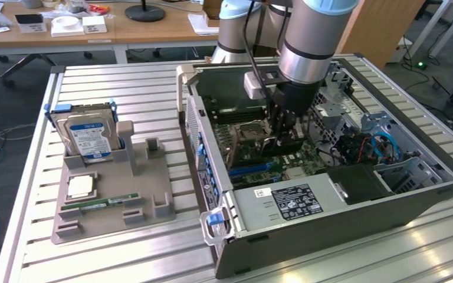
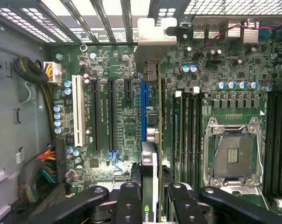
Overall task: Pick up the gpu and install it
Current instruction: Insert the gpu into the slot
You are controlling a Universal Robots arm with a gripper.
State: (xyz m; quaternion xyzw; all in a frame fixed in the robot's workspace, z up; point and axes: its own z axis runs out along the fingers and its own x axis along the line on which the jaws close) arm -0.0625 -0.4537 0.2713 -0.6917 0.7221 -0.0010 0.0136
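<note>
The gpu [image 2: 153, 135] is seen edge-on in the wrist view, a thin dark card with a silver bracket [image 2: 155, 32] at its far end. My gripper [image 2: 150, 193] is shut on it, one black finger [image 2: 128, 200] on each side. The card stands upright just over the blue slot [image 2: 143, 105] of the green motherboard [image 2: 122, 126]; I cannot tell whether it is seated. In the exterior view the gripper [image 1: 284, 132] reaches down inside the open computer case [image 1: 415, 194], with the dark card [image 1: 269, 147] at its tips.
A CPU socket [image 2: 232, 156] and memory slots [image 2: 190, 135] lie beside the card, cable bundles [image 2: 43, 170] at the case wall. The power supply [image 1: 285, 203] fills the case's near end. A grey tray [image 1: 151, 183] holds a hard drive [image 1: 89, 138], a processor [image 1: 81, 187] and a memory stick [image 1: 101, 203].
</note>
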